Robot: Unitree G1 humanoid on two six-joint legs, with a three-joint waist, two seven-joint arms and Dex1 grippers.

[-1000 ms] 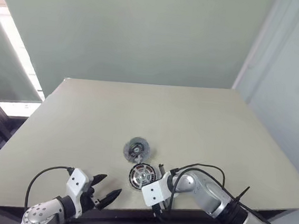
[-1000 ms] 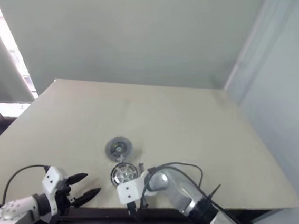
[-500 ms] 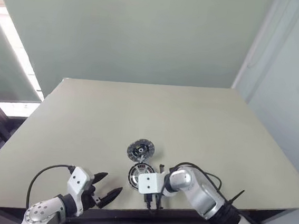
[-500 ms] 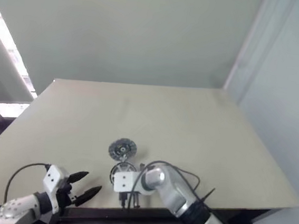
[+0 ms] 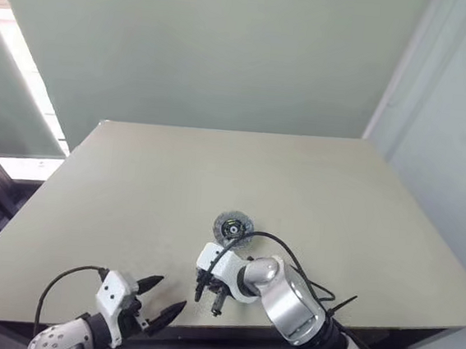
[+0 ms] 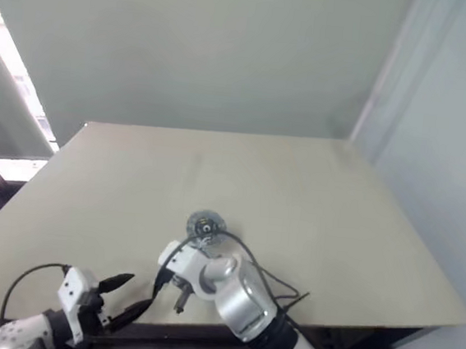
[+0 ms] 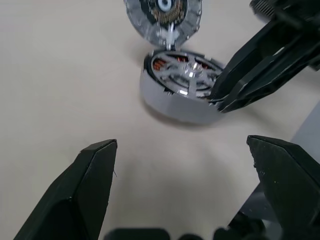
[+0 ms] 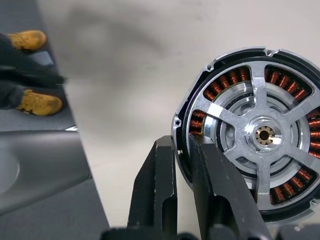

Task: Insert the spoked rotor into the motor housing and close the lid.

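**Right tool pinching housing rim; left tool spread, idle**

Right tool [image 8: 182,165]: fingers nearly together, one on each side of the housing's [image 7: 180,87] rim wall. In the right wrist view the outer finger lies against the outside of the black rim and the inner finger sits just inside it, over the copper windings. The left wrist view shows the same two dark fingers meeting the rim at the housing's edge. In the head views this tool [image 5: 209,292] points down and to the left at the near table edge, a black cable looping over the wrist.

Housing: silver round casing on the table [image 5: 132,190], near the front edge and about mid-width. A pale spoked part with a small brass-coloured centre sits inside the ring of windings. Cannot tell whether this is the rotor seated in place.

Lid [image 5: 234,226]: flat disc with dark hub, tilted up, open, just beyond the housing. In the left wrist view its edge is very close to the housing; cannot tell whether they touch.

Left tool [image 5: 157,299]: fingers spread wide, holding nothing, over the front table edge to the left of the housing, apart from it and pointing toward it.
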